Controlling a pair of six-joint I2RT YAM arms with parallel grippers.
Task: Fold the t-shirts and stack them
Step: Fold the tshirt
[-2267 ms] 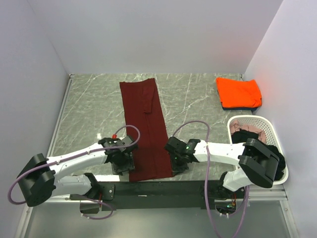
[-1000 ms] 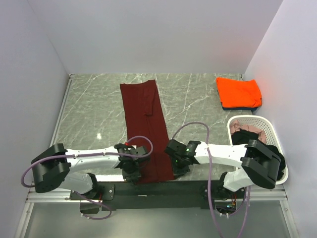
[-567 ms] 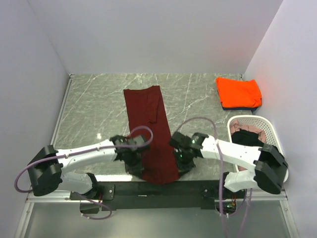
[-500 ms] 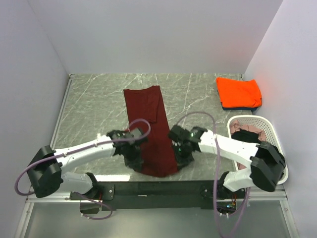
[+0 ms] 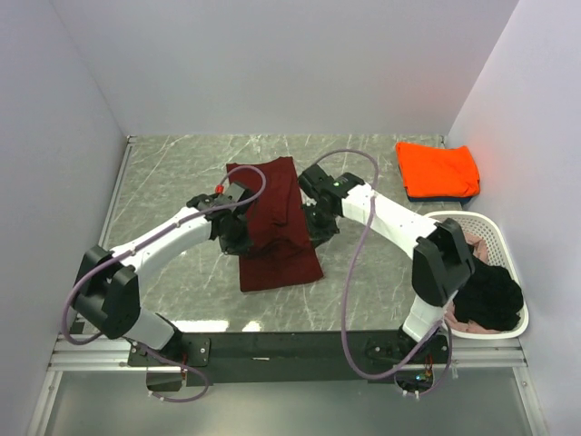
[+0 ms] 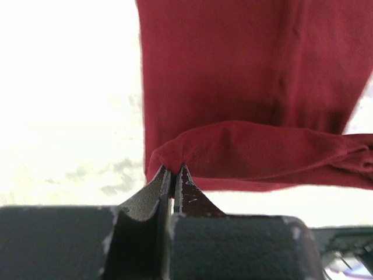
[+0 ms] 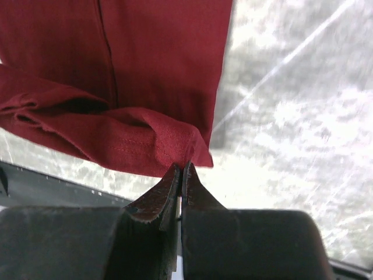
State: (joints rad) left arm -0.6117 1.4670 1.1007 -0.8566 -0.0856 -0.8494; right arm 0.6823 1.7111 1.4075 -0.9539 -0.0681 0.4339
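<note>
While my left hand (image 6: 173,172) and right hand (image 7: 182,169) each pinch a corner of the maroon t-shirt (image 5: 280,259), fingers closed tight on cloth, I see it lying mid-way across the tabletop (image 5: 172,182), doubled over itself, its raised edge rumpled between them. Far right, an orange t-shirt (image 5: 438,168) lies folded atop a dark blue t-shirt (image 5: 419,196). Nearer, a black t-shirt (image 5: 488,295) fills the white basket (image 5: 490,227).
</note>
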